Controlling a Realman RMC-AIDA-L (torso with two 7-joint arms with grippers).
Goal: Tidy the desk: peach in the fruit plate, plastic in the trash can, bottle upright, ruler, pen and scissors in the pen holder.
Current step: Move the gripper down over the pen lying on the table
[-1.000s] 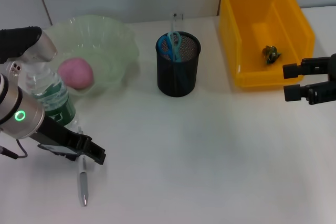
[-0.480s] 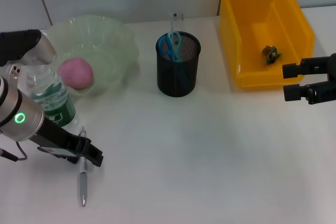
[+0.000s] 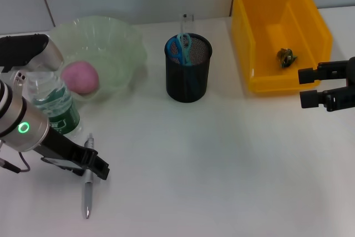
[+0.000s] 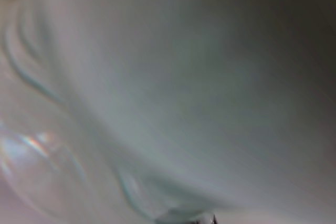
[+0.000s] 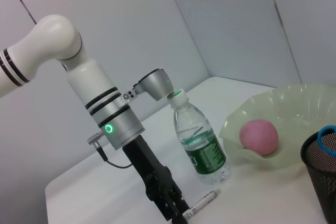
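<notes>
The silver pen (image 3: 87,184) lies on the white desk at the front left, and my left gripper (image 3: 95,165) rests low across its upper end. Right behind that arm the water bottle (image 3: 53,104) stands upright. A pink peach (image 3: 80,77) sits in the pale green fruit plate (image 3: 125,43). In the black mesh pen holder (image 3: 188,76) stand blue-handled scissors (image 3: 180,48) and a clear ruler (image 3: 185,23). A scrap of plastic (image 3: 286,56) lies in the yellow trash can (image 3: 252,31). At the right edge my right gripper (image 3: 310,87) hangs open and empty. The right wrist view shows the bottle (image 5: 202,140), peach (image 5: 259,136) and pen (image 5: 203,201).
The left wrist view is filled by a blurred clear surface at very close range. Bottle and fruit plate crowd the back left corner. The white tabletop (image 3: 222,165) stretches between the pen and the right gripper.
The left arm has shifted slightly back and down, uncovering the upper part of the pen. The pen lies in nearly the same spot. The right arm has not moved.
</notes>
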